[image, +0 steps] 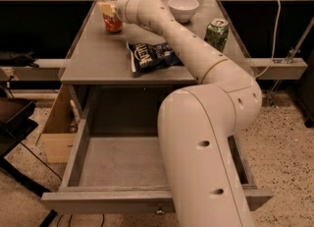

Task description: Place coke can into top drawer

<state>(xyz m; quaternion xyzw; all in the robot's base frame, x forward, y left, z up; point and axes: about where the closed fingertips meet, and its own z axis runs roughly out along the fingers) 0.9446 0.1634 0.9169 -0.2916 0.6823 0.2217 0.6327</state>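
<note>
The red coke can (113, 23) stands upright at the far left corner of the grey cabinet top. My gripper (106, 9) is around the can's upper part, at the end of my arm, which reaches across the cabinet from the lower right. The can's top shows just above the gripper's finger. The top drawer (77, 156) is pulled out wide below the cabinet top. Its inside is bare, and its front panel with the small knob (158, 212) is nearest the camera.
A dark chip bag (149, 56) lies mid-top near the front edge. A green patterned can (216, 33) stands at the right and a white bowl (183, 8) at the back. A cardboard box (58, 130) sits left of the drawer. My arm covers the drawer's right part.
</note>
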